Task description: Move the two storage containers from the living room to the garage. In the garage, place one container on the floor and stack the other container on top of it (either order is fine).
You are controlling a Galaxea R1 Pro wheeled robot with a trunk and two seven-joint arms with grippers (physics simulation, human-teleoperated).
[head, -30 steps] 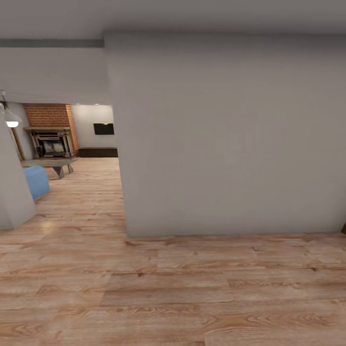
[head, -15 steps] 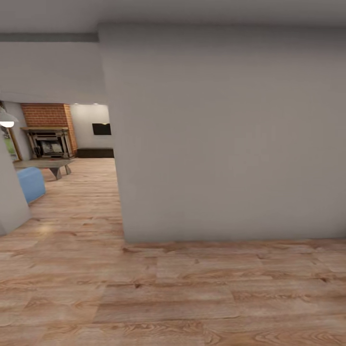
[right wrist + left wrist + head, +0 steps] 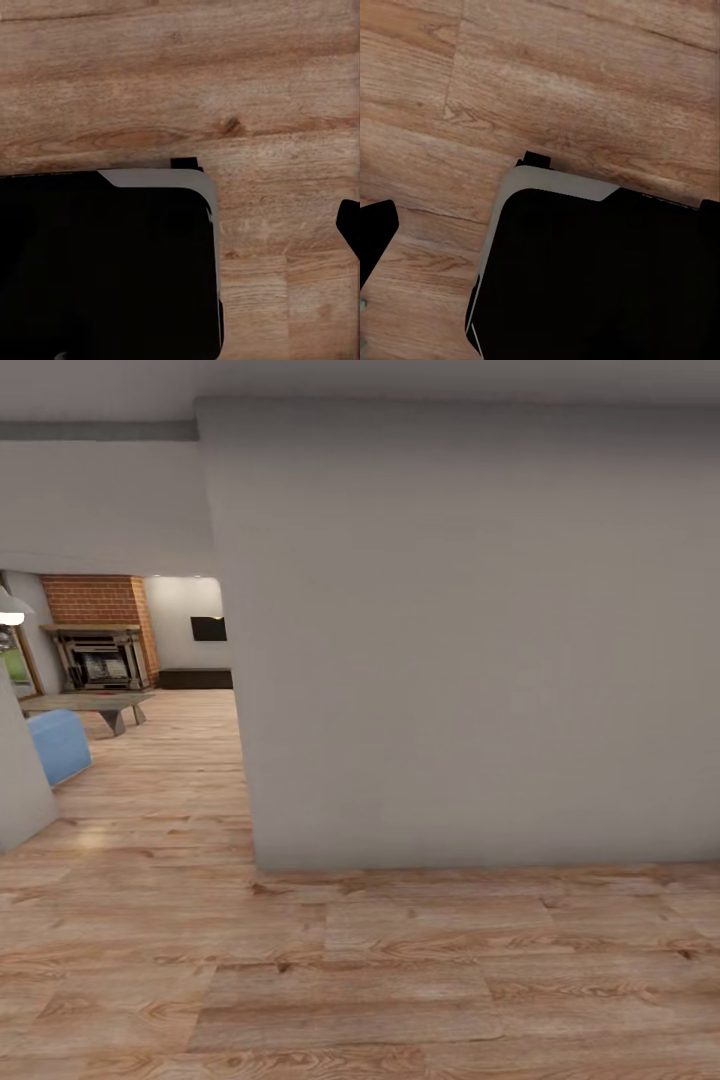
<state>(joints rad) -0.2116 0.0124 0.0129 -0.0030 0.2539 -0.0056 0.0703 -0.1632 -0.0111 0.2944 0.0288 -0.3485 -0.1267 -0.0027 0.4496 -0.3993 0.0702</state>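
Since one second ago, our head camera has advanced and swung slightly: the grey wall (image 3: 470,640) ahead takes more of the frame, its near corner sits further left, and the opening at the left has narrowed. We treat this as base and camera motion, not motion of the room.

Through that opening we see the living room (image 3: 150,690), with a brick fireplace (image 3: 100,635), a low grey coffee table (image 3: 90,703), a blue sofa corner (image 3: 58,745) and a dark panel (image 3: 209,628) on the far wall. Light wood-plank flooring (image 3: 360,970) runs from us to the wall base.

We judge the current step to be transit toward the living room; neither container has been collected. The two storage containers cannot be located from here, so we place them no closer than somewhere beyond the opening.

Each wrist camera looks down at planks and the dark, grey-edged robot base (image 3: 600,270). A dark tip at the frame edge of each wrist view may be a finger; we cannot tell whether either set of jaws is apart or together.

No brand, label or legible writing is present.
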